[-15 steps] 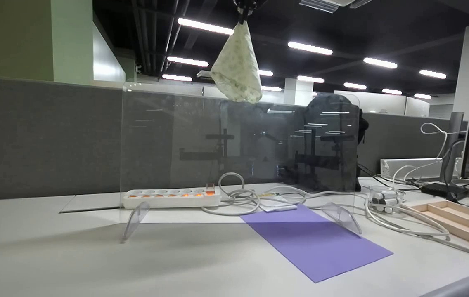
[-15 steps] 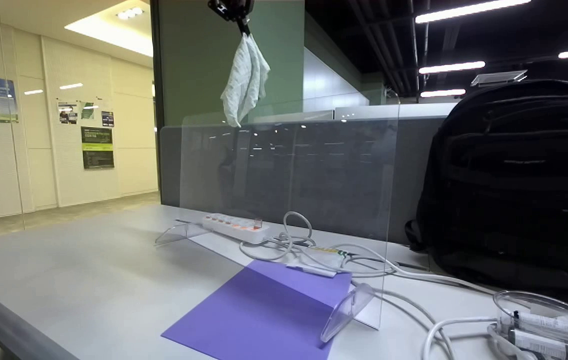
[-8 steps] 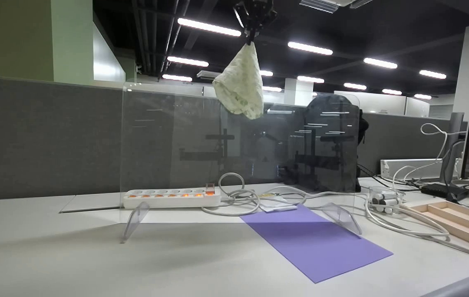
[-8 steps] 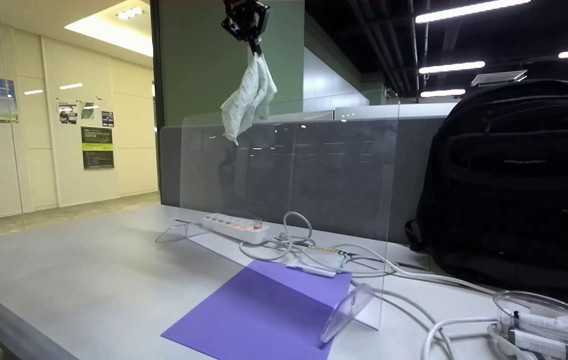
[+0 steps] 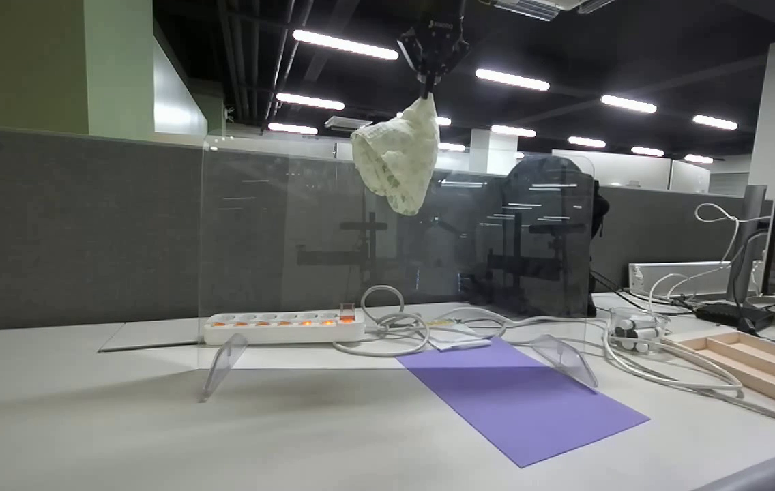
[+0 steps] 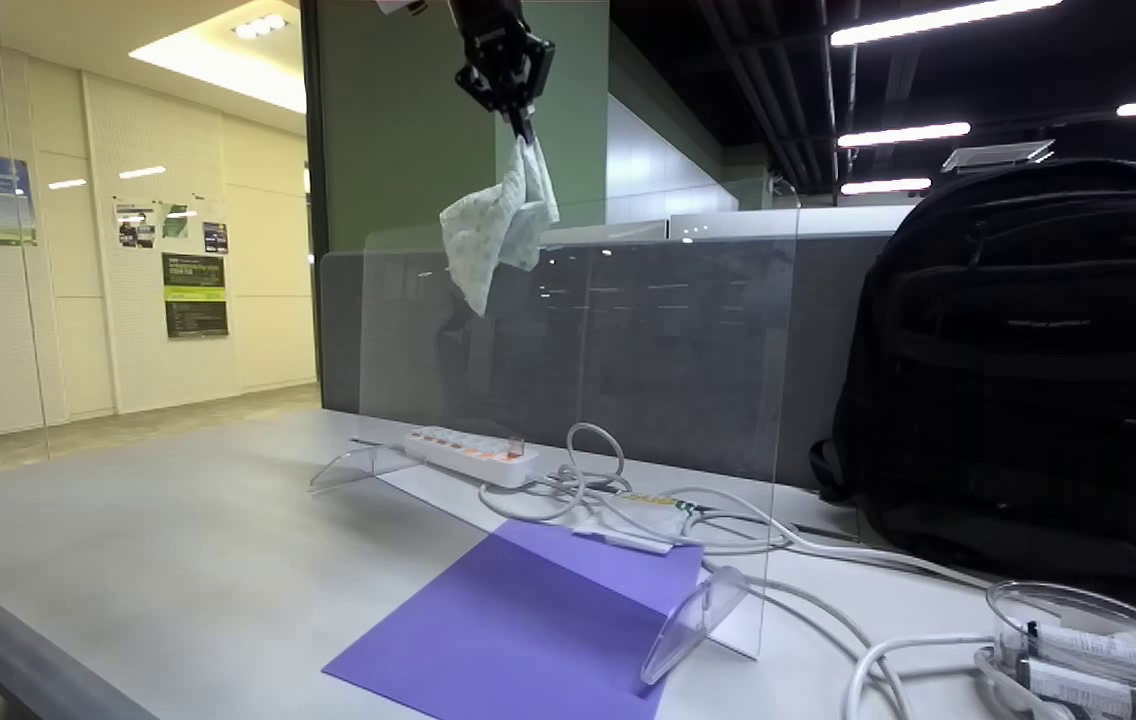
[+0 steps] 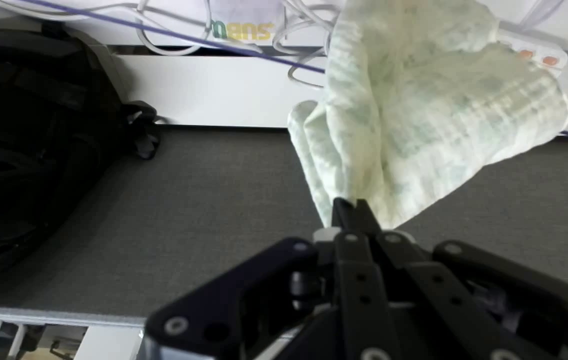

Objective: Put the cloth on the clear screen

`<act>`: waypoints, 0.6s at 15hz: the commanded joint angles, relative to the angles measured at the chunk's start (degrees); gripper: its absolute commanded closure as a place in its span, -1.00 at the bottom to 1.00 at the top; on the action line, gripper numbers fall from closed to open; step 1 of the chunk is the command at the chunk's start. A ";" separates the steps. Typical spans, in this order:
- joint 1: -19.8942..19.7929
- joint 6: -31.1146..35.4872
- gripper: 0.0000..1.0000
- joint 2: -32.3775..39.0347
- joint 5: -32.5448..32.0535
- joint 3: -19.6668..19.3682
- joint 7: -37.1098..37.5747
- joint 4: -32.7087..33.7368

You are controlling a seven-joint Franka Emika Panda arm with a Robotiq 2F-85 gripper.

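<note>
The pale, green-patterned cloth (image 5: 398,160) hangs from my gripper (image 5: 428,92), also seen in an exterior view as cloth (image 6: 488,235) and gripper (image 6: 525,135). In the wrist view the gripper (image 7: 351,205) is shut on the top of the cloth (image 7: 424,100). The upright clear screen (image 5: 278,239) stands on two clear feet; it also shows in an exterior view (image 6: 668,350). The cloth's lower part overlaps the screen's top edge and is bent and flared there; contact looks likely but is not certain. The gripper is above the screen. A violet line, seemingly the screen's edge, passes behind the cloth.
A white power strip (image 5: 285,329) and tangled cables (image 5: 394,327) lie behind the screen. A purple sheet (image 5: 524,402) lies partly under it. A grey partition (image 5: 74,232) and a black backpack (image 6: 1038,380) stand behind. A clear cup (image 6: 1088,650) holds small bottles.
My gripper has moved down and a little to the right in both exterior views, still holding the cloth. The cloth's lower part has sunk past the screen's top edge and flared outward.
</note>
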 commanded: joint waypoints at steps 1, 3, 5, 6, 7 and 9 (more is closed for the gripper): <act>0.03 -1.94 0.82 -0.69 -0.54 -0.61 2.24 -1.41; -0.05 -2.75 0.38 -0.65 -0.59 -0.88 2.61 -1.79; -0.08 -3.18 0.09 -0.73 -0.79 -1.00 3.00 -2.05; -0.08 -3.21 -0.08 -0.79 -0.89 -1.01 3.23 -2.11; -0.06 -3.20 -0.20 -0.84 -0.83 -1.01 3.41 -2.15; -0.03 -3.07 -0.48 -0.97 -0.96 -1.00 3.61 -2.20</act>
